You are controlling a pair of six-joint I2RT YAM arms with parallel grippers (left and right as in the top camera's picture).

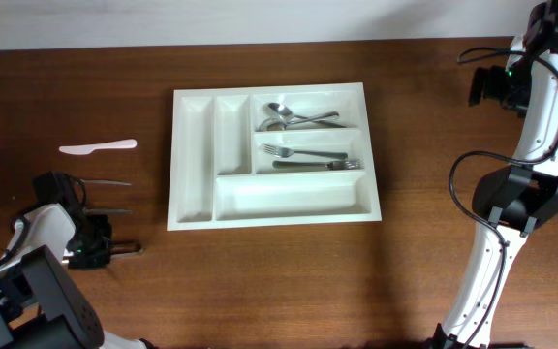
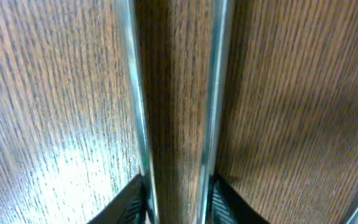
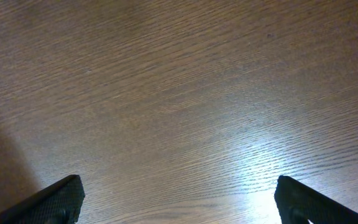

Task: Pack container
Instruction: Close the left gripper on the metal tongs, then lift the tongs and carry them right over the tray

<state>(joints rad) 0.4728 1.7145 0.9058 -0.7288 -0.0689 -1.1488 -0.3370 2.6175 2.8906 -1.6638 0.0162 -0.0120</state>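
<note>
Left claw (image 2: 176,124): narrow gap, metal cutlery (image 2: 291,93) between | Right claw (image 3: 179,199): spread wide, empty | Container (image 1: 194,116): holds spoons (image 1: 284,118), forks (image 1: 294,152) | White knife (image 1: 98,147): outside, left

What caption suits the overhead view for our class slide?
White cutlery tray holding spoons and forks, a white knife lying on the table to its left.

The rectangular wooden table (image 1: 289,281) is dark brown with a fine streaked grain. The large rectangular plastic cutlery tray (image 1: 194,155) is plain white. The metal spoons (image 1: 281,112) and forks (image 1: 294,152) in it are silver-grey. The slim plastic knife (image 1: 98,147) near the table's left edge is white.
</note>
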